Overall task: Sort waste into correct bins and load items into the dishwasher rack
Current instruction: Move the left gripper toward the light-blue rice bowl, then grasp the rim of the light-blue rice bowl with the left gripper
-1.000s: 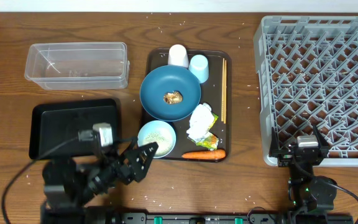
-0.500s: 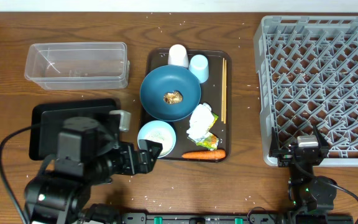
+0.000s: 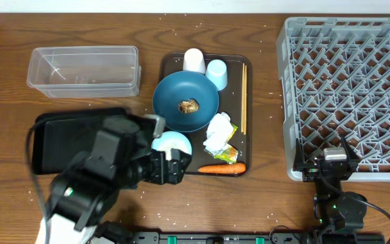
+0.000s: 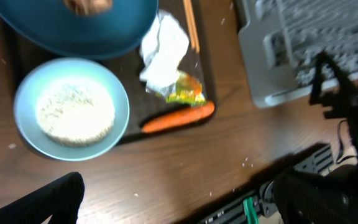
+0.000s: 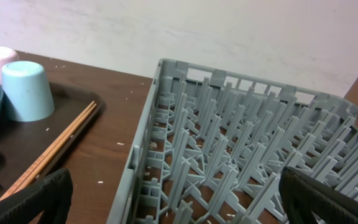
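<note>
small light-blue bowl point(image 3: 173, 140) | black tray point(image 3: 51, 139) | both partly under left arm point(image 3: 105, 171)

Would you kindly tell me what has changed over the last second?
The left gripper moved right, from beside the small light-blue bowl to above its near edge, open and holding nothing. The right gripper and everything on the brown tray stayed put.

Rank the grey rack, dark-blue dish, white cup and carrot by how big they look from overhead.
1. grey rack, by far the largest
2. dark-blue dish
3. carrot and white cup: too close to rank. The carrot is longer but thin, and the cup is rounder.
</note>
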Action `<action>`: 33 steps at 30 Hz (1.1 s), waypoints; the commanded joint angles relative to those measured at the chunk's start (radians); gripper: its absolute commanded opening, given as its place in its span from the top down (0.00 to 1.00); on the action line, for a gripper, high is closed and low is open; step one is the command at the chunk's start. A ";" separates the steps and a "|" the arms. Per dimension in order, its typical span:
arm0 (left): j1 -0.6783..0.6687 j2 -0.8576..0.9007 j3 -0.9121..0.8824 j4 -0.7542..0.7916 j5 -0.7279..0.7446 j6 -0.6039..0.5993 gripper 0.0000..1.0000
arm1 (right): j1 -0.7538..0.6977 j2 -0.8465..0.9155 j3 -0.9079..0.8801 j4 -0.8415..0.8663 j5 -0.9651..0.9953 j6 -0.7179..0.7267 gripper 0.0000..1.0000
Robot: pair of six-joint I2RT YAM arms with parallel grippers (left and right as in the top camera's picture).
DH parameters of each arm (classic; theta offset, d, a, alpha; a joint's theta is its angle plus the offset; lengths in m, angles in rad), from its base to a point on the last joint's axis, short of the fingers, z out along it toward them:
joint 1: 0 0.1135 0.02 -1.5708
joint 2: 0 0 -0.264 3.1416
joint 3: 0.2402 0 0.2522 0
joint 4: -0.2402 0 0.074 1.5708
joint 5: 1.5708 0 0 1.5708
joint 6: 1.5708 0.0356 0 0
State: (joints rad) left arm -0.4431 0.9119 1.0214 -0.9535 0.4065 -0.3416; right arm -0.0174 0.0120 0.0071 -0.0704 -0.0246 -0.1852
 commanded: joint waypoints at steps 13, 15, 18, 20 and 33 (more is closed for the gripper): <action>-0.204 0.453 0.018 0.010 -0.372 -0.287 0.02 | -0.008 -0.006 -0.001 -0.005 0.009 0.005 0.01; -0.213 0.488 0.018 0.029 -0.363 -0.293 0.02 | -0.008 -0.006 -0.001 -0.005 0.009 0.005 0.01; -0.236 0.537 0.018 0.066 -0.363 -0.292 0.02 | -0.008 -0.006 -0.001 -0.005 0.009 0.005 0.01; -0.253 0.566 0.018 0.098 -0.363 -0.286 0.02 | -0.008 -0.006 -0.001 -0.005 0.009 0.005 0.01; -0.264 0.722 0.018 0.146 -0.504 -0.312 0.02 | -0.008 -0.006 -0.001 -0.005 0.009 0.004 0.01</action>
State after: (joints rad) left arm -0.7246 1.6199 1.0218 -0.8040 -0.0452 -0.6266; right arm -0.0174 0.0120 0.0071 -0.0704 -0.0246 -0.1852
